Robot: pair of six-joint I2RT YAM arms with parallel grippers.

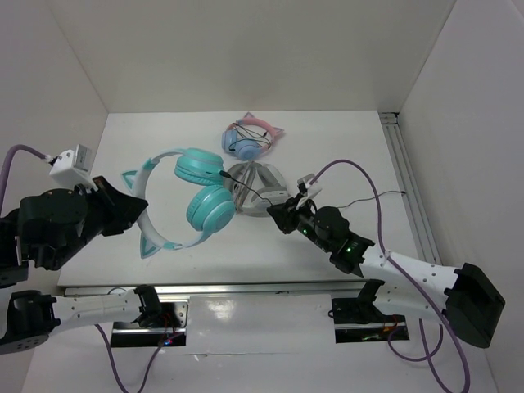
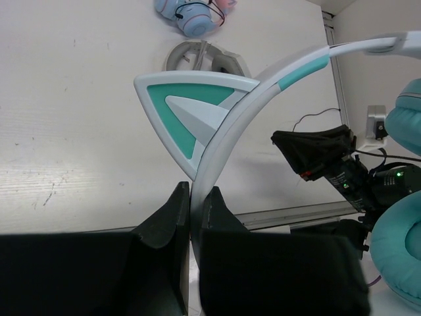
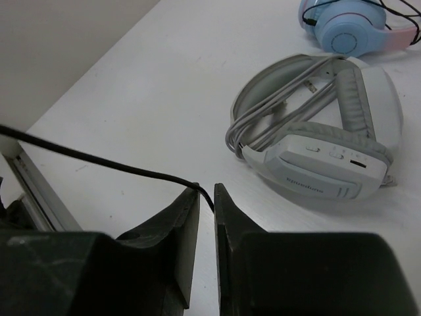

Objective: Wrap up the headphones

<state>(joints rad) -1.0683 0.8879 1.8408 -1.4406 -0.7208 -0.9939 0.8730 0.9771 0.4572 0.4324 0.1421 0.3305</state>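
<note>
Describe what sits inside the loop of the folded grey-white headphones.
A bundled grey cable is tucked inside the grey-white headphones, within the band. Where it passes under the cushions cannot be seen.

Headphones [image 1: 209,209] teal and white; cable [image 3: 99,160] black.

The headphones [image 1: 201,196] hang left of centre over the table [image 1: 344,147], with the headband leftward in the left gripper [image 1: 137,205] and the ear cups rightward. Just right of them the folded headphones [image 1: 260,182] lie on the table, with the cat-ear headphones [image 1: 252,137] behind. The cable [image 3: 99,161] runs rightward across the folded pair into the right gripper [image 1: 277,214].
</note>
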